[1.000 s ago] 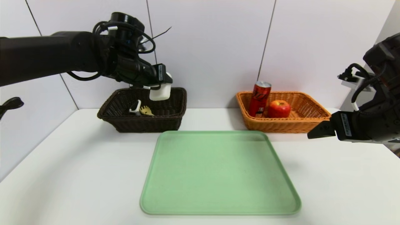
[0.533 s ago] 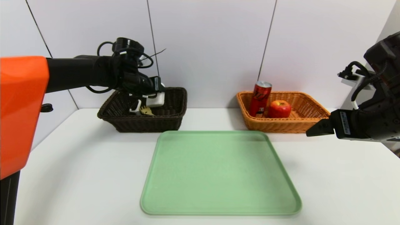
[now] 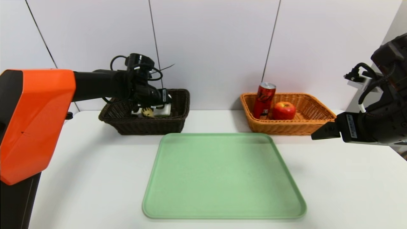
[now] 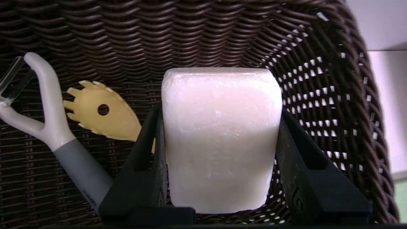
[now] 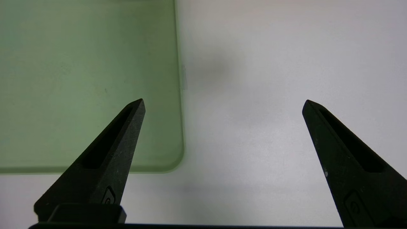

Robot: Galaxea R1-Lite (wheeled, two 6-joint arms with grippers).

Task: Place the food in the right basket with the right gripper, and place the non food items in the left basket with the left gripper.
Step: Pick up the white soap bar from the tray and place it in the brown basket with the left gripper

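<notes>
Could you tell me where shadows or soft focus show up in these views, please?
Right wrist view: a faint grey shadow lies on the table beside the green tray, which looks soft; the open right gripper is crisp. Left wrist view: the white block is evenly lit; the dark basket weave blurs toward the rim.

White soap block [image 4: 219, 140] upright inside dark basket [image 4: 321, 73].

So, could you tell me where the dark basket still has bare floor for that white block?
The dark basket has bare weave ahead of the white soap block, toward the far wall and the table-side wall. The other side is crowded: peeler and yellow pasta spoon. The left gripper grips the block.
</notes>
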